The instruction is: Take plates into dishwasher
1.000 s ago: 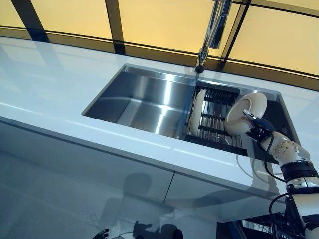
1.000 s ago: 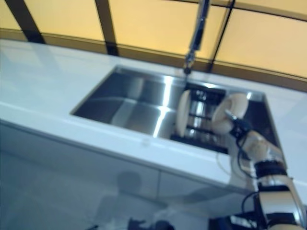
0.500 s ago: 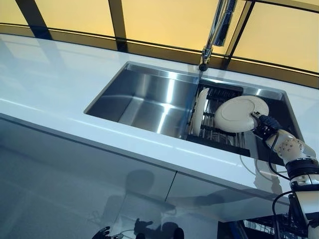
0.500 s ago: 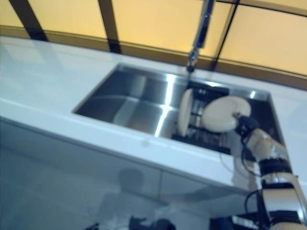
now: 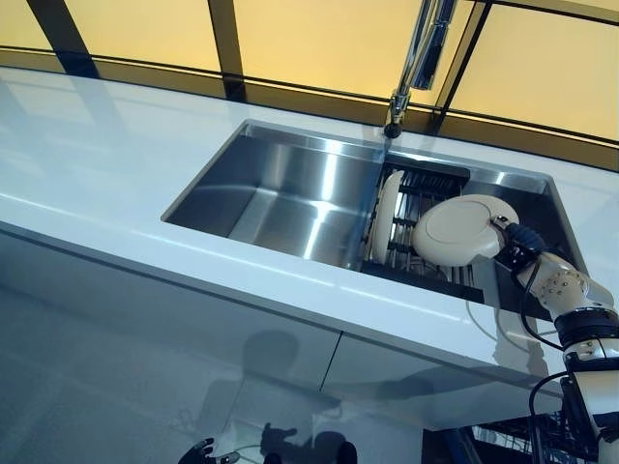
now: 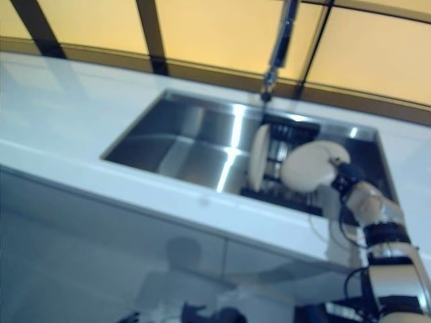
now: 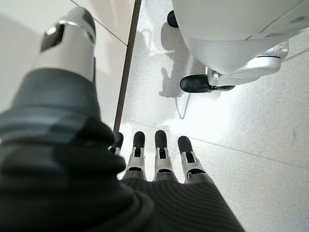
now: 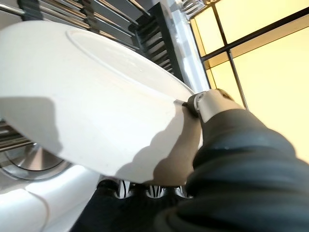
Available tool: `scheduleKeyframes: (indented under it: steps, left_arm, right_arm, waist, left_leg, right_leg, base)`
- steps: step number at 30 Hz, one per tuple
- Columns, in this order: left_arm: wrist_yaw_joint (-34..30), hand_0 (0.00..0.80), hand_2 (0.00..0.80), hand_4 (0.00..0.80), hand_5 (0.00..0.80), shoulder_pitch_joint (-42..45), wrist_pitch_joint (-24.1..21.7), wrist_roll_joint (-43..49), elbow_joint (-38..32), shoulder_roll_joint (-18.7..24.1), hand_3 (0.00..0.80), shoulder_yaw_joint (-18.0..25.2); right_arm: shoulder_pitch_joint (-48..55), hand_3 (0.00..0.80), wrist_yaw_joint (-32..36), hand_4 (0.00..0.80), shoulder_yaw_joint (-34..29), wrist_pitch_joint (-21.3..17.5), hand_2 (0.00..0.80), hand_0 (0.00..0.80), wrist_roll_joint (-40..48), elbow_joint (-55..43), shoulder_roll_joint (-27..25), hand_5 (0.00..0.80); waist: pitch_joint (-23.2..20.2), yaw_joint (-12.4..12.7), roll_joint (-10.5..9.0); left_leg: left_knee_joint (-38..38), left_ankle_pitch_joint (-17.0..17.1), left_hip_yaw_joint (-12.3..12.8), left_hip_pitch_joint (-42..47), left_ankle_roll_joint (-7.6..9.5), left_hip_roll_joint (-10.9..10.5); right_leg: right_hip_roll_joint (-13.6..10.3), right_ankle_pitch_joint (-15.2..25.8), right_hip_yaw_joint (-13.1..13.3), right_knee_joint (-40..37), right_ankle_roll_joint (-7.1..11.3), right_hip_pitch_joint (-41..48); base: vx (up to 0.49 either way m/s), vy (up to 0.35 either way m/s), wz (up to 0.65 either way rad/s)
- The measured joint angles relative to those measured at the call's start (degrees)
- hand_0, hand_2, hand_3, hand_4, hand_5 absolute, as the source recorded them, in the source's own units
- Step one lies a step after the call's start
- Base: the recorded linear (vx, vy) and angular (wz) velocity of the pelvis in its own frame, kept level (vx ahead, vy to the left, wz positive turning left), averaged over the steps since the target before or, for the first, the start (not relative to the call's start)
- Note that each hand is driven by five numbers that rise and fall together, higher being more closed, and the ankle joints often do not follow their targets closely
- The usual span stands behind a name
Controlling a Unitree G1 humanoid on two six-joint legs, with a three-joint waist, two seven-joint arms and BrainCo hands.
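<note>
My right hand (image 5: pixel 519 246) holds a cream plate (image 5: pixel 456 231) by its rim over the black dish rack (image 5: pixel 422 224) in the right part of the steel sink (image 5: pixel 280 198). The plate (image 8: pixel 91 106) lies nearly flat, with my thumb (image 8: pixel 207 102) on its upper edge and the fingers under it. A second cream plate (image 5: pixel 385 215) stands upright on edge in the rack's left slots. My left hand (image 7: pixel 159 154) hangs low by the floor with its fingers straight and nothing in it.
A tall chrome tap (image 5: pixel 418 60) rises behind the sink. White worktop (image 5: pixel 87 155) spreads left of and in front of the sink. A dark wire basket (image 5: pixel 527 440) shows at the lower right, below the counter edge.
The held plate has tipped from upright to nearly flat and has stayed over the rack. The standing plate has stayed put.
</note>
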Motion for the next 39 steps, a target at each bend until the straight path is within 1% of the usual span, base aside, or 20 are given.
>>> scheduleKeyframes:
  steps: [7, 13, 20, 22, 23, 29, 31, 35, 36, 39]
  left_arm:
    - [0.0, 0.000, 0.000, 0.000, 0.000, 0.0, 0.0, 0.0, 0.0, 0.0, 0.000, 0.0]
    - [0.0, 0.000, 0.000, 0.000, 0.000, 0.0, 0.0, 0.0, 0.0, 0.0, 0.000, 0.0]
    - [0.1, 0.000, 0.000, 0.000, 0.000, 0.2, 0.0, 0.0, 0.0, -0.1, 0.000, 0.1]
    - [0.3, 0.000, 0.000, 0.000, 0.000, 0.2, 0.0, 0.0, 0.0, -0.1, 0.000, 0.1]
    - [0.4, 0.000, 0.000, 0.000, 0.000, 0.2, 0.0, 0.0, 0.0, -0.1, 0.000, 0.2]
    - [0.6, 0.000, 0.000, 0.000, 0.000, 0.6, 0.0, 0.0, 0.0, -0.1, 0.000, 0.4]
    - [0.7, 0.000, 0.000, 0.000, 0.000, 1.0, -0.1, 0.0, 0.1, -0.1, 0.000, 0.4]
    - [0.8, 0.000, 0.000, 0.000, 0.000, 1.8, -0.2, 0.1, 0.3, -0.1, 0.000, 0.5]
    - [0.8, 0.000, 0.000, 0.000, 0.000, 2.0, -0.2, 0.1, 0.4, -0.1, 0.000, 0.5]
    - [0.9, 0.000, 0.000, 0.000, 0.000, 2.5, -0.3, 0.4, 0.5, -0.1, 0.000, 0.5]
  right_arm:
    - [0.0, 0.800, -0.7, 0.800, 0.0, -1.3, 0.800, 0.800, 0.0, -0.9, -0.6, 0.800]
    - [0.0, 0.800, -0.5, 0.800, 0.0, -2.7, 0.800, 0.800, 0.0, -4.0, -1.9, 0.800]
    - [0.0, 0.800, 0.5, 0.800, 0.0, -5.9, 0.800, 0.800, 0.0, -11.6, -2.5, 0.800]
    - [0.3, 0.800, 0.5, 0.800, 0.0, -6.6, 0.800, 0.800, 0.0, -14.8, -2.5, 0.800]
    - [0.4, 0.800, 0.5, 0.800, 0.0, -7.1, 0.800, 0.800, 0.0, -16.7, -2.5, 0.800]
    - [2.0, 0.800, 0.1, 0.800, -0.2, -9.5, 0.800, 0.800, -1.2, -26.4, -2.5, 0.800]
    - [2.8, 0.800, -0.4, 0.800, -0.3, -10.4, 0.800, 0.800, -3.1, -29.4, -2.5, 0.800]
    - [3.8, 0.800, -1.7, 0.800, -0.6, -11.0, 0.800, 0.800, -7.1, -32.8, -2.6, 0.800]
    - [4.4, 0.800, -1.9, 0.800, -0.6, -11.0, 0.800, 0.800, -8.6, -34.1, -2.6, 0.800]
    - [8.1, 0.800, -1.9, 0.800, -0.8, -11.3, 0.800, 0.800, -12.0, -37.7, -5.2, 0.800]
  waist:
    - [0.0, -0.1, 0.00]
    - [0.0, -0.2, -0.01]
    - [-0.1, -0.3, -0.10]
    - [-0.2, -0.8, -0.24]
    - [-0.2, -1.4, -0.37]
    - [-1.3, -1.8, -1.65]
    - [-2.1, -1.9, -2.37]
    - [-3.4, -2.2, -3.27]
    - [-3.9, -2.8, -3.52]
    - [-4.3, -3.4, -3.74]
  left_leg:
    - [0.0, 0.0, 0.0, 0.0, 0.01, 0.0]
    - [0.0, 0.0, 0.2, 0.1, 0.03, 0.0]
    - [-0.5, 0.1, 1.3, 0.9, 0.13, 0.0]
    - [-0.7, 0.1, 1.3, 0.9, 0.18, 0.0]
    - [-0.7, 0.1, 1.3, 0.9, 0.20, -0.1]
    - [-0.8, 0.1, 1.6, 1.0, 0.21, -0.1]
    - [-0.9, 0.1, 2.1, 1.1, 0.22, 0.0]
    - [-1.3, 0.1, 2.9, 1.4, 0.25, -0.1]
    - [-1.3, 0.1, 3.0, 1.5, 0.28, -0.1]
    - [-1.3, 0.0, 3.8, 1.8, 0.48, -0.2]
  right_leg:
    - [0.0, 0.1, 0.0, 0.0, -0.01, 0.0]
    - [0.0, 0.2, 0.2, 0.0, -0.02, 0.0]
    - [0.1, 0.5, 1.3, 0.0, 0.03, 0.1]
    - [0.1, 0.5, 1.4, 0.0, 0.08, 0.1]
    - [0.1, 0.5, 1.5, 0.0, 0.09, 0.1]
    - [0.2, 0.5, 2.0, 0.0, 0.10, 0.0]
    - [0.2, 0.5, 2.3, 0.0, 0.10, -0.1]
    - [0.2, 0.6, 3.0, 0.0, 0.22, -0.2]
    - [0.2, 0.6, 3.1, 0.0, 0.26, -0.3]
    - [0.1, 0.6, 3.8, 0.2, 0.39, -0.3]
  base:
    - [-0.012, 0.004, 0.00]
    - [-0.005, 0.002, 0.00]
    - [-0.041, 0.018, -0.08]
    - [-0.020, 0.009, 0.00]
    - [-0.036, 0.020, 0.00]
    - [-0.014, 0.026, -0.03]
    - [-0.015, 0.046, -0.06]
    - [-0.012, 0.050, -0.09]
    - [-0.017, 0.049, -0.05]
    - [-0.019, 0.039, -0.15]
